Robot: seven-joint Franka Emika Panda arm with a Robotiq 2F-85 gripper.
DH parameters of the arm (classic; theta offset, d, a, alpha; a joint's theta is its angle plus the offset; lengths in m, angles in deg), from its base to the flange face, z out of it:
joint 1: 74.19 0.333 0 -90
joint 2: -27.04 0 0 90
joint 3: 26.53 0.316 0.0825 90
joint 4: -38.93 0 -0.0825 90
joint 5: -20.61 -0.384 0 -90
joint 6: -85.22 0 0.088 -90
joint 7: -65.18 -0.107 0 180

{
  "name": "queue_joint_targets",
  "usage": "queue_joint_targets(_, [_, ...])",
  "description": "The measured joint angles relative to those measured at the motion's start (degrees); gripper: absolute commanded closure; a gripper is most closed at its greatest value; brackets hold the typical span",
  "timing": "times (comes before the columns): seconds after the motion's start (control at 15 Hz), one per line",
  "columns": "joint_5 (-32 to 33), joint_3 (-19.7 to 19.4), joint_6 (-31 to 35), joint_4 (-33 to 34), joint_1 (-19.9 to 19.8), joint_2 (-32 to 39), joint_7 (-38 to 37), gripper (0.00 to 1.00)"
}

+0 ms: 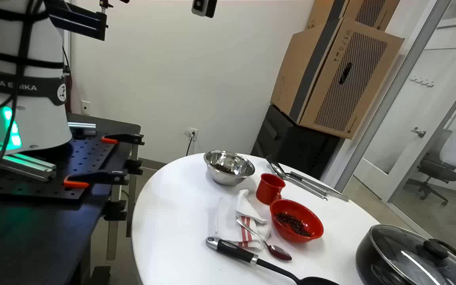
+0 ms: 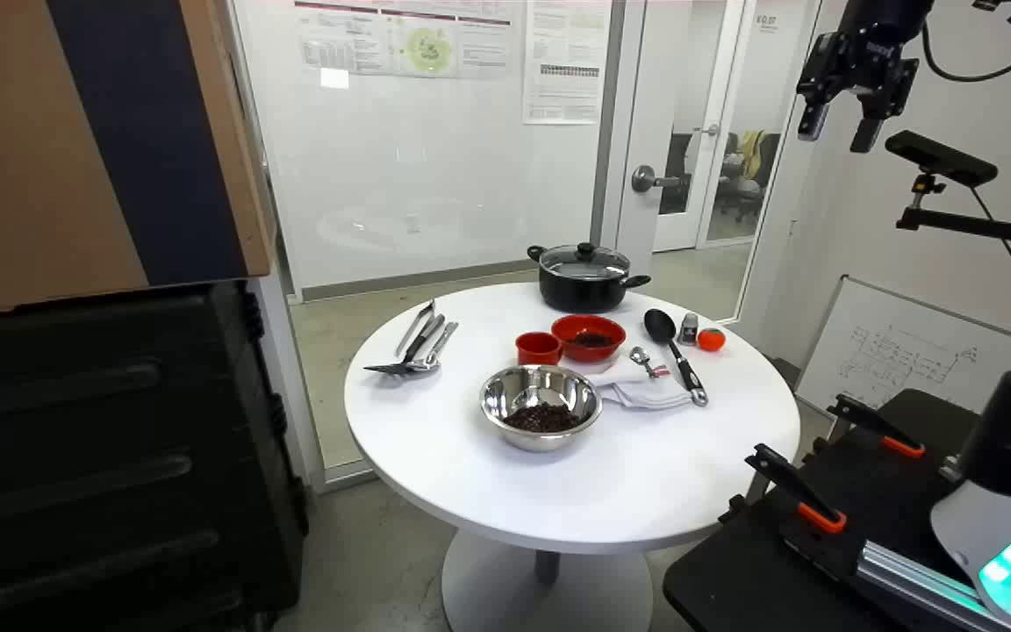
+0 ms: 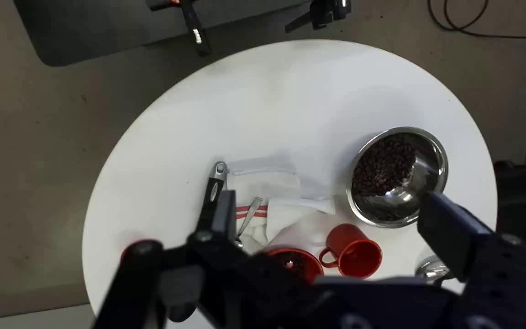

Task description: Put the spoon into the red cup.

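1. White and round, the surface (image 1: 168,221) stands with a pale wall (image 1: 164,79) behind it and stacked cardboard boxes (image 1: 333,75) off to one side in an exterior view.
2. My pincer (image 2: 839,132) hangs high above the surface, its fingers spread wide, and I grasp nothing.
3. The spoon (image 1: 266,243) lies aslant over a striped cloth (image 1: 247,236), its bowl reaching past the cloth's edge. I take this metal one to be the spoon meant, rather than the black serving tool (image 1: 238,253) beside it.
4. The red cup (image 1: 268,189) stands upright just beside the red bowl (image 1: 310,220), and no spoon shows in its mouth.
5. So, as I judge it, nothing of the task is done. Left for me: come down, take the spoon by its handle, lift it off the cloth, bring it over the cup's mouth and let it go inside.
6. In the wrist view my own pincer covers most of the spoon's bowl and part of the red bowl. Whether cup and red bowl touch, I cannot tell.
7. The lidded pot (image 1: 406,253) is cut off in an exterior view. In an exterior view the spoon (image 2: 640,355) is small, its handle hard to follow.
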Motion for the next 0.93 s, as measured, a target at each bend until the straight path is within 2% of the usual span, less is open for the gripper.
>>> queue_joint_targets(0.2, [-0.1,0.0,0.3,0.0,0.0,0.1,0.0,0.00])
queue_joint_targets(0.33, [-0.4,-0.1,2.8,0.0,-0.2,0.8,-0.3,0.00])
queue_joint_targets(0.67, [-3.1,-2.2,18.9,1.2,-0.9,9.5,-1.0,0.00])
queue_joint_targets(0.93, [-4.5,-2.7,26.6,3.6,-2.2,19.9,-3.9,0.00])
